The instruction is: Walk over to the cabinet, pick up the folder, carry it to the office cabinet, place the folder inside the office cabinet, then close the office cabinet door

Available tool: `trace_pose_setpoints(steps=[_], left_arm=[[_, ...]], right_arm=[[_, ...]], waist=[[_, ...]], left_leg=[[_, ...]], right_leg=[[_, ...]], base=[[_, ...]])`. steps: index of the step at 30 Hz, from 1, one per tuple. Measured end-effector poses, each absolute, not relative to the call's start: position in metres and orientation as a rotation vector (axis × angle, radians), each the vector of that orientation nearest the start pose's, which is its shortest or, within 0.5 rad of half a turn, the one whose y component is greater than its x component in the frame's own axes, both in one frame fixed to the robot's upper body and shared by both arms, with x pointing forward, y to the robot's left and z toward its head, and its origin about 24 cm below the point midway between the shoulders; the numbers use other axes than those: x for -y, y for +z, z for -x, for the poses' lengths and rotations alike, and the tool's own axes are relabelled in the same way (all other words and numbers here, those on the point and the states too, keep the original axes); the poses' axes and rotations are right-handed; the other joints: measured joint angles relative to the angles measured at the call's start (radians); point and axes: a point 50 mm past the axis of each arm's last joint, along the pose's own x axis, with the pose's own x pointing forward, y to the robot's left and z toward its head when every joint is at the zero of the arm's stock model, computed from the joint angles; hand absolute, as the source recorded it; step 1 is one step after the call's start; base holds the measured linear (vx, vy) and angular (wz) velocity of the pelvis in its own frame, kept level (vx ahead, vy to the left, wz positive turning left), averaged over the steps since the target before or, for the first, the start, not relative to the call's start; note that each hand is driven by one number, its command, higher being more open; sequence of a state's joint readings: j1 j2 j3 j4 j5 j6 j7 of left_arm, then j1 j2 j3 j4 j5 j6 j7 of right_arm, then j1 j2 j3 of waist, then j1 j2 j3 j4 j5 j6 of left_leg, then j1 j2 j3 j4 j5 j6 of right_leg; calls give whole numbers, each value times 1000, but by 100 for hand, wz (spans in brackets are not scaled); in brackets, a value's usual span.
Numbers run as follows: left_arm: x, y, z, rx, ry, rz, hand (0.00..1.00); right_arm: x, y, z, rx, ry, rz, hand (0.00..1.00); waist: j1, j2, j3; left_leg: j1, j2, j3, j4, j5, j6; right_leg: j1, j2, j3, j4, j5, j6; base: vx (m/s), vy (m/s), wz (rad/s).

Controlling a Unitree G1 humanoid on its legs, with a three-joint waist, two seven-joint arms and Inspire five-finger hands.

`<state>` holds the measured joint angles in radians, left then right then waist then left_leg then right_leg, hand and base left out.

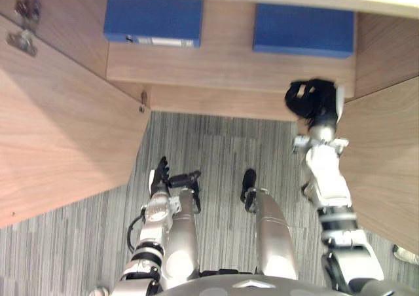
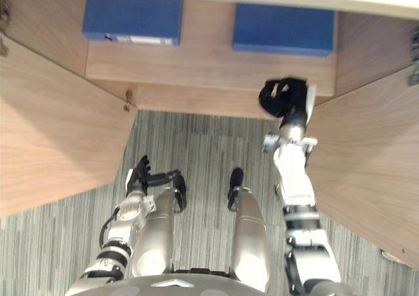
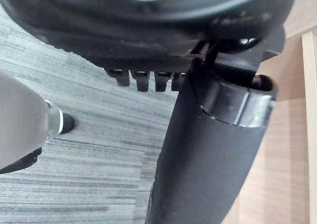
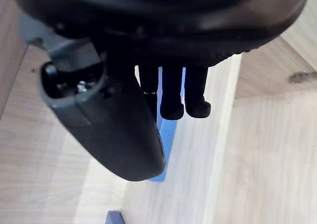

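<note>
Since the flat blue folder point(image 1: 304, 29), upper right, is lying inside the brown wooden cabinet point(image 1: 229, 63), the right hand point(image 1: 313, 99) is hovering empty, seemingly curled, beside its door point(image 1: 386, 155); the left hand point(image 1: 160, 177) is dangling open.

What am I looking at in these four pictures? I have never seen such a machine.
This is a humanoid robot with two arms and dark hands. The two wide pictures come from cameras in its head, looking down. The two close pictures come from cameras on its wrists, each looking along its own hand. In front stands an open wooden cabinet, left door and right door swung out. On its shelf lie the left folder and the right folder, both blue. The right hand is raised near the shelf's front edge. The left hand hangs low above the grey carpet, fingers relaxed. I see nothing held in either hand.
</note>
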<state>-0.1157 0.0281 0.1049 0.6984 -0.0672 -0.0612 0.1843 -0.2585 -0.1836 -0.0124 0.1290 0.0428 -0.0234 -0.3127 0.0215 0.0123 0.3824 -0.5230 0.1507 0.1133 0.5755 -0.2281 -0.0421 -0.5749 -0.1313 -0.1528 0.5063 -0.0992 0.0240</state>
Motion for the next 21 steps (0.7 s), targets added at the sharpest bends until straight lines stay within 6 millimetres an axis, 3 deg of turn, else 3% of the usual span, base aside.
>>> trace_pose_setpoints(steps=[2, 4, 5, 7, 10, 15, 20, 21], left_arm=[[-181, -90, -217, -590, 277, 14, 100], [-180, -110, -195, -698, 248, -36, 100], [-180, -112, -192, -710, 244, -43, 100], [-181, -124, -179, -790, 217, -86, 100], [-180, -130, -172, -830, 192, -112, 100], [-187, -138, -155, -887, 181, -166, 100], [-193, -144, -140, -940, 179, -198, 100], [-194, -146, -135, -961, 180, -199, 100]], right_arm=[[176, 65, -285, 96, -224, 106, 0], [159, 26, -256, -33, -127, 117, 0], [158, 23, -253, -42, -115, 122, 0], [150, -3, -242, -132, -25, 200, 0], [153, -29, -231, -240, 13, 287, 0], [171, -95, -189, -574, 11, 362, 0], [182, -129, -155, -802, -47, 345, 0], [185, -135, -147, -851, -66, 333, 100]], waist=[[-4, -5, -40], [-7, -14, -113], [-8, -14, -121], [-33, -11, -160], [-35, -7, -182], [-40, 8, -242], [-41, 7, -255], [-41, 5, -262]], left_leg=[[49, 5, 15, -43, 5, -6], [156, 1, 40, -158, 36, -18], [166, 0, 40, -172, 41, -19], [259, -3, 50, -281, 76, -25], [344, -7, 67, -349, 91, -25], [463, -33, 68, -435, 110, -19], [503, -44, 68, -453, 113, -15], [503, -46, 68, -455, 116, -12]], right_leg=[[39, 12, 8, -39, 5, 3], [127, 31, 17, -138, 28, 7], [136, 32, 17, -151, 32, 8], [232, 50, 17, -273, 79, 16], [321, 59, 24, -365, 111, 23], [473, 59, 22, -518, 163, 41], [527, 56, 27, -577, 199, 40], [529, 56, 29, -586, 209, 39]], base=[[158, -10, -19], [250, -5, -24], [230, 3, -11], [195, 14, -11], [124, 53, -14], [87, 51, 1], [-35, 34, -4], [-92, 15, -6]])
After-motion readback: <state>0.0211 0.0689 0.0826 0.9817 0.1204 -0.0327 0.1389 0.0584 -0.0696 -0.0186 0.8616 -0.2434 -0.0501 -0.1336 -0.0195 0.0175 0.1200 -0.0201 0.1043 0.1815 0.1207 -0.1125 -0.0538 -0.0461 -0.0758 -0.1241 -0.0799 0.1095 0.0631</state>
